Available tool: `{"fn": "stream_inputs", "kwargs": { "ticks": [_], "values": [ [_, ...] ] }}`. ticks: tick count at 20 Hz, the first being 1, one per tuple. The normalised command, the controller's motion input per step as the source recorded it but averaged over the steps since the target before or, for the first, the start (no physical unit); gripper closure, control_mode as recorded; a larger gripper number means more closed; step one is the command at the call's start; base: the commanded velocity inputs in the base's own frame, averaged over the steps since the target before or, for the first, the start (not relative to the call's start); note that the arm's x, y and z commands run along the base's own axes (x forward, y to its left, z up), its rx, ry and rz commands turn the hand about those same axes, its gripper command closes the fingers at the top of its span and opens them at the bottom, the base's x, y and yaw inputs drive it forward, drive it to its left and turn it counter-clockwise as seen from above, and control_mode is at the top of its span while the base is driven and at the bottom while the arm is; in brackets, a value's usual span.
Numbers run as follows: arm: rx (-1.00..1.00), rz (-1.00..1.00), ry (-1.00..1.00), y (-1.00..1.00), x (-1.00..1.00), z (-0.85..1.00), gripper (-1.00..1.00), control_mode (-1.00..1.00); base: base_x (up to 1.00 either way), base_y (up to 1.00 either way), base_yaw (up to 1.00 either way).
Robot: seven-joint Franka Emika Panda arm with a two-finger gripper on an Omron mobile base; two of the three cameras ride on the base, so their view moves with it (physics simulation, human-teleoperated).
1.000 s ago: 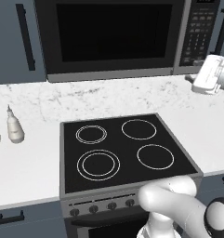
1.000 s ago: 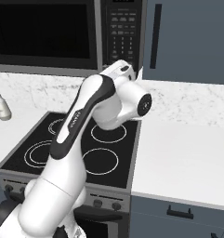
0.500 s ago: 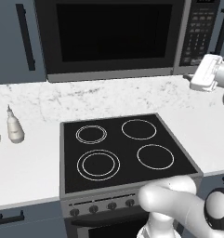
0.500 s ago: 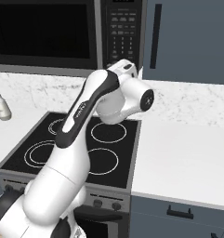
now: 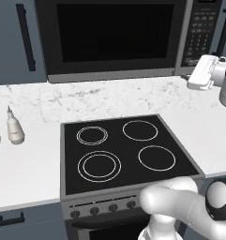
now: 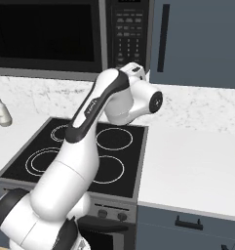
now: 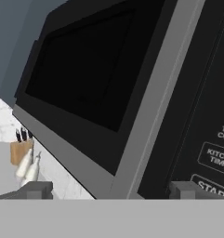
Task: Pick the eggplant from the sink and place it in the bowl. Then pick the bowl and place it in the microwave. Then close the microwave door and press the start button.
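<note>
Marble counter (image 5: 34,154), slate-blue cabinets (image 6: 202,44)

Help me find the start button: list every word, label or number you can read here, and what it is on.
"KITCH / TIMER", cut at the frame edge: button on the microwave keypad panel, hand view.
"STAR", cut off: button below it.
"TIM / CO", cut off: label above.
Keypad markings in both base views: too small to read.

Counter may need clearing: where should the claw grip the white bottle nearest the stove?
Probably around the white bottle at its wide lower body, coming in level from the front: it stands upright, and its neck tapers too thin for a sure hold.
</note>
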Motion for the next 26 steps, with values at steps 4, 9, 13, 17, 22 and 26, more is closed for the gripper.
{"fn": "stream_inputs", "kwargs": {
  "ticks": [4,9,13,17,22,26],
  "values": [
    [0.00,0.00,0.00,-0.03,0.32,-0.07,-1.00,-1.00,0.00,0.00,0.00],
    [0.00,0.00,0.00,-0.08,0.20,-0.01,-1.00,-1.00,0.00,0.00,0.00],
    [0.00,0.00,0.00,-0.07,0.22,0.00,-1.00,-1.00,0.00,0.00,0.00],
    [0.00,0.00,0.00,-0.12,0.27,0.00,-1.00,-1.00,0.00,0.00,0.00],
    [0.00,0.00,0.05,-0.23,0.53,0.00,-1.00,-1.00,0.00,0.00,0.00],
    [0.01,0.00,0.06,-0.36,0.74,0.00,-1.00,-1.00,0.00,0.00,0.00]
  ]
}}
